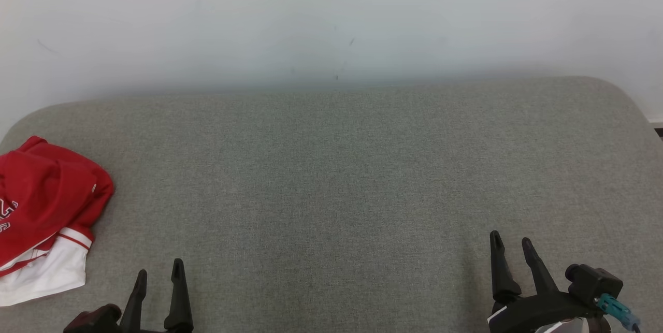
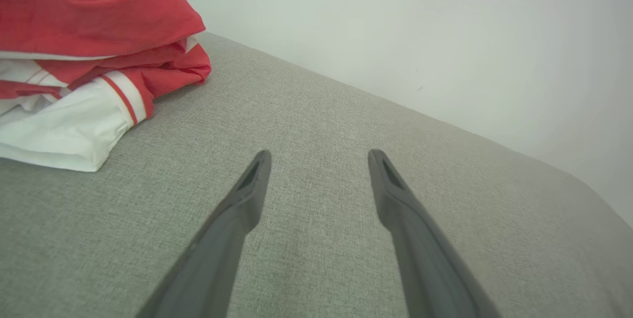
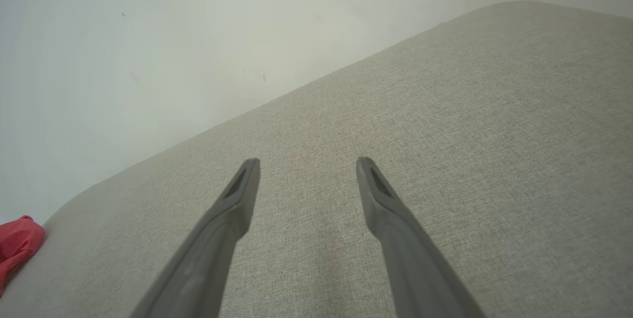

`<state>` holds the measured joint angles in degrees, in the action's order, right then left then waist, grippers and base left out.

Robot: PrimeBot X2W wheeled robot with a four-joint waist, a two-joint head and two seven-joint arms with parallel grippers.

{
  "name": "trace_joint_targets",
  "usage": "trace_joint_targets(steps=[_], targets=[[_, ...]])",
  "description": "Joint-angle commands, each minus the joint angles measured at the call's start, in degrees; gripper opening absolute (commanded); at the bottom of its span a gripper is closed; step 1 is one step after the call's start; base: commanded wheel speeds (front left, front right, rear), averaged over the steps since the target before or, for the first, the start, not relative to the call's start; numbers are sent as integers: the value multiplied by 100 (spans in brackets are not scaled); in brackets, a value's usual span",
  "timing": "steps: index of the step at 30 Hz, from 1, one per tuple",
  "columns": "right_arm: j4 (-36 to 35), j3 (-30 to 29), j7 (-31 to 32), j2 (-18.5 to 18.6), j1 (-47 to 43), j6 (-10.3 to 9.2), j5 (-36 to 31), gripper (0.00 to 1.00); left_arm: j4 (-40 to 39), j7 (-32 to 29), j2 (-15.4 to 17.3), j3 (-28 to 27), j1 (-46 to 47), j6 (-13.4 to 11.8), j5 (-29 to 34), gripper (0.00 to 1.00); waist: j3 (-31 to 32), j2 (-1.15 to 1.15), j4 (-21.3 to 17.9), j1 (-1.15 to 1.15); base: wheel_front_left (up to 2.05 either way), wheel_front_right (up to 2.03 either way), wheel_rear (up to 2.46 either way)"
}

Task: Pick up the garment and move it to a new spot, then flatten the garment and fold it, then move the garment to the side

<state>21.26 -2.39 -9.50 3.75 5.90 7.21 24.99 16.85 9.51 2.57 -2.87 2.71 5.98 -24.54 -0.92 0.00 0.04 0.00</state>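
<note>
Garment [image 1: 44,219], red and white, lies bundled in folds at the far left of the grey fabric surface [image 1: 331,177]; set aside, I judge. Left tool [image 1: 160,267] and right tool [image 1: 510,237] both spread, empty, well clear.

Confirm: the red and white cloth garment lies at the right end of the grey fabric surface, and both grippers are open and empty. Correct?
Wrong side: the red and white cloth garment lies at the left end of the grey fabric surface, per the head view. The left gripper and right gripper are open and empty.
</note>
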Motion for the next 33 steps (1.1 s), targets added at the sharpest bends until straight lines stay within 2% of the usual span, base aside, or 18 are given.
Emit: trace_joint_targets(steps=[1,33], targets=[[-24,11,-46,-6,97,35,-140,100,-36,47,34,0,2,-13,133,100,-3,0,0,0,0,0,0],[105,-4,-429,-9,108,34,-1839,100,35,429,43,85,-22,-76,1757,100,-80,0,13,0,0,0,0]])
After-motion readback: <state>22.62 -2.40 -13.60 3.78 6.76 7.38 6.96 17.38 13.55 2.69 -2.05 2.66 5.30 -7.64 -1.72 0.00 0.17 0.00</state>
